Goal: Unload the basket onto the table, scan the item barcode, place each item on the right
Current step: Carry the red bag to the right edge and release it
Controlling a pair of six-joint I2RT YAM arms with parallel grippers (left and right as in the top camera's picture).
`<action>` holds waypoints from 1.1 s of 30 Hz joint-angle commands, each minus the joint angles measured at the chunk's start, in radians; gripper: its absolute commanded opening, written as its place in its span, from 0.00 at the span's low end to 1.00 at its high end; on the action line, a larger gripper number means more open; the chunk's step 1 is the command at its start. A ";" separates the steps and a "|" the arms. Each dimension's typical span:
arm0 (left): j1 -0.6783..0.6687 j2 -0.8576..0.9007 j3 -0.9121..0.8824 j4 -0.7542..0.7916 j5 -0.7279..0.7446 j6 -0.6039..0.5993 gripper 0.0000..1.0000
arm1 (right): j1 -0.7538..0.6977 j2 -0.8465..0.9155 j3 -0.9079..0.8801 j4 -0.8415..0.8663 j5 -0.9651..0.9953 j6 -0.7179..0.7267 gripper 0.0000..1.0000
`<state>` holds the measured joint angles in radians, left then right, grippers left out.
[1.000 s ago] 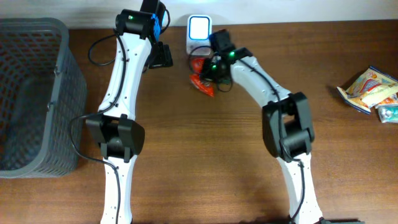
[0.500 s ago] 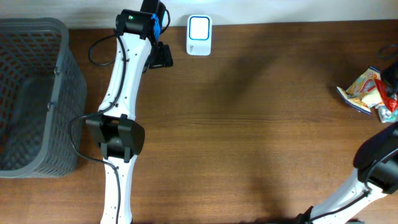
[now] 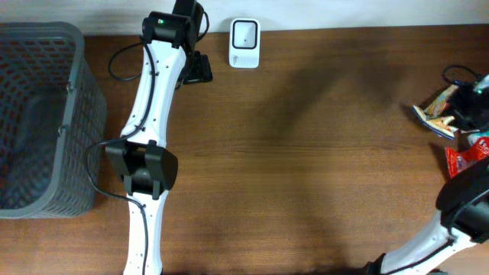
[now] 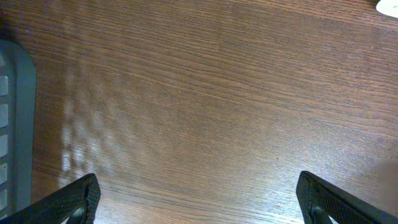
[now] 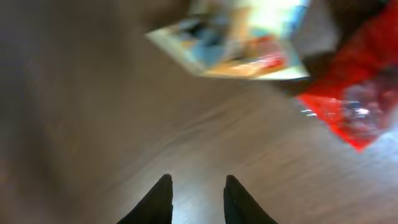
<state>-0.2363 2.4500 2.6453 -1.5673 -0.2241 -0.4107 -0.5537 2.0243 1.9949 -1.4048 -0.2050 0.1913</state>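
Wood table (image 3: 306, 168) | left claw (image 4: 199, 202) apart | right claw (image 5: 198, 200) apart (wrist view only), empty

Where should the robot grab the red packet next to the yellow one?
Probably its edge farthest from the yellow packet, coming straight down from above: the red packet lies flat, and the yellow one crowds its other side.

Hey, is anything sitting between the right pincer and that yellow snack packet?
Nothing visible. In the wrist view only bare table lies between the right pincer and the yellow snack packet; the red packet lies off to one side.
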 commanded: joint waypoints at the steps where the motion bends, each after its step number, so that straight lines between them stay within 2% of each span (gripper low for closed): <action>1: -0.006 -0.003 0.003 -0.001 0.003 0.008 0.99 | 0.119 -0.090 0.000 -0.041 0.034 -0.061 0.26; 3: -0.006 -0.003 0.003 -0.001 0.003 0.008 0.99 | 0.225 -0.140 0.000 -0.078 0.041 -0.084 0.26; 7: -0.006 -0.003 0.003 -0.001 0.003 0.008 0.99 | 0.317 -0.274 -0.056 -0.130 0.060 -0.140 0.25; 9: -0.006 -0.003 0.003 -0.001 0.003 0.008 0.99 | 0.346 -0.451 -0.264 -0.047 0.056 -0.130 0.27; 11: -0.006 -0.003 0.003 -0.001 0.003 0.008 0.99 | 0.376 -0.621 -0.481 0.067 -0.021 -0.132 0.38; 12: -0.006 -0.003 0.003 -0.001 0.003 0.008 0.99 | 0.394 -0.706 -0.572 0.112 -0.045 -0.131 0.47; 13: -0.006 -0.003 0.003 -0.001 0.003 0.008 0.99 | 0.410 -0.803 -0.658 0.142 -0.053 -0.129 0.98; 15: -0.006 -0.003 0.003 -0.001 0.003 0.008 0.99 | 0.419 -0.937 -0.762 0.106 -0.057 -0.128 0.98; 17: -0.006 -0.003 0.003 -0.001 0.003 0.008 0.99 | 0.419 -0.953 -0.768 0.077 -0.058 -0.127 0.98; 19: -0.006 -0.003 0.003 -0.001 0.003 0.008 0.99 | 0.419 -0.933 -0.768 0.013 -0.069 -0.128 0.98; 24: -0.006 -0.003 0.003 -0.001 0.003 0.008 0.99 | 0.418 -0.850 -0.768 -0.003 -0.048 -0.128 0.98; 27: -0.006 -0.003 0.003 -0.001 0.003 0.008 0.99 | 0.422 -0.786 -0.768 -0.002 -0.163 -0.127 0.99; 29: -0.006 -0.003 0.003 -0.001 0.003 0.008 0.99 | 0.437 -0.744 -0.777 0.063 -0.162 -0.128 0.98; 32: -0.006 -0.003 0.003 -0.001 0.003 0.008 0.99 | 0.474 -0.820 -0.864 0.237 -0.166 -0.128 0.98; 33: -0.006 -0.003 0.003 -0.001 0.003 0.008 0.99 | 0.518 -0.903 -0.946 0.363 -0.165 -0.136 0.98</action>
<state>-0.2363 2.4500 2.6453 -1.5677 -0.2211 -0.4110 -0.0898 1.2293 1.1339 -1.1549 -0.3588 0.0677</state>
